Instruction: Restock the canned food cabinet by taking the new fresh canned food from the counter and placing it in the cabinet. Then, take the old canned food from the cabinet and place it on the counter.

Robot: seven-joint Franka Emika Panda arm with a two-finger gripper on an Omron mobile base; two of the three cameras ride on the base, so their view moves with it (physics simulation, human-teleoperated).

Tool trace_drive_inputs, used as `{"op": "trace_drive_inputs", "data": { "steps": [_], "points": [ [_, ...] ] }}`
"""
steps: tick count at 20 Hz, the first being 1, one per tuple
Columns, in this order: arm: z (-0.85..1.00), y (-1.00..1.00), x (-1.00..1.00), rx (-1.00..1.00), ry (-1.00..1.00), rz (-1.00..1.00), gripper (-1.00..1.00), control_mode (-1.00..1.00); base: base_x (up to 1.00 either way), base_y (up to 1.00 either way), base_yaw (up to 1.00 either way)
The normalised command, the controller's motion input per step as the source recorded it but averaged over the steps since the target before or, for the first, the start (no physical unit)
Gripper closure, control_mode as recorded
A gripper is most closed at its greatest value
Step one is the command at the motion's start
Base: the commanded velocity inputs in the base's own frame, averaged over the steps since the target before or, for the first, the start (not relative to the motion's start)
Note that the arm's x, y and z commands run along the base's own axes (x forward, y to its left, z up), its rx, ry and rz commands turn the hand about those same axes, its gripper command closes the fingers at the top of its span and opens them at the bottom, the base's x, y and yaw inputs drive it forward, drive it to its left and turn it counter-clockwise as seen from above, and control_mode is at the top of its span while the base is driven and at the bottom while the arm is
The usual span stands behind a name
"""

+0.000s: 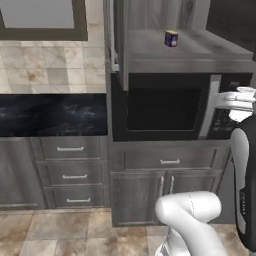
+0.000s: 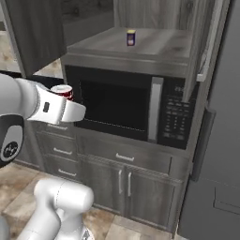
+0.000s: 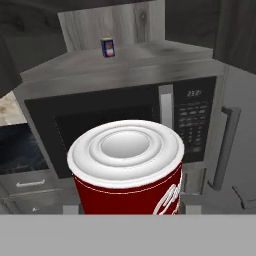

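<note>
Two cans are in play. One, the old red-and-white can (image 3: 127, 167), sits right in front of the hand camera, its white rimmed end up and its dark red band below; the claw (image 3: 131, 210) is closed on it, the finger tips showing low at either side of its body. In the right base view the same can (image 2: 63, 91) peeks above the white wrist, held in the air in front of the microwave (image 2: 129, 105) and below the cabinet shelf. It looks to have been lifted out of the cabinet and is probably on its way to the bench (image 1: 52, 115), the black marble stretch to the left of the microwave, where it is not yet set down.

The other, the new yellow-and-blue can (image 2: 131, 37), stands upright on the floor of the open cabinet (image 1: 195, 47) above the microwave, well back from the front edge. Standing there alone, it suggests the first half of the job is done. The cabinet doors (image 2: 206, 42) hang open on both sides, which gives the arm free passage.

Each view adds something. The hand view gives the grip and the label close up, and the new can (image 3: 107, 47) small in the distance. The left base view shows the bench and the drawers (image 1: 70, 172) beneath it, where the can must go. The right base view shows how far the held can is from the shelf.
</note>
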Motion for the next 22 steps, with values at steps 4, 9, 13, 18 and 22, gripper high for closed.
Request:
{"op": "trace_drive_inputs", "data": {
  "steps": [4, 9, 13, 18, 22],
  "points": [
    [0.00, 0.00, 0.00, 0.00, 0.00, 0.00, 1.00, 1.00, -0.61, 1.00, 0.11],
    [0.00, 0.00, 0.00, 0.00, 0.00, 0.00, 1.00, 1.00, -0.45, 1.00, 0.15],
    [0.00, 0.00, 0.00, 0.00, 0.00, 0.00, 1.00, 1.00, -0.31, 1.00, 0.30],
    [0.00, 0.00, 0.00, 0.00, 0.00, 0.00, 1.00, 1.00, -0.16, 1.00, 0.64],
    [0.00, 0.00, 0.00, 0.00, 0.00, 0.00, 1.00, 1.00, -0.03, 1.00, 0.70]
  ]
}}
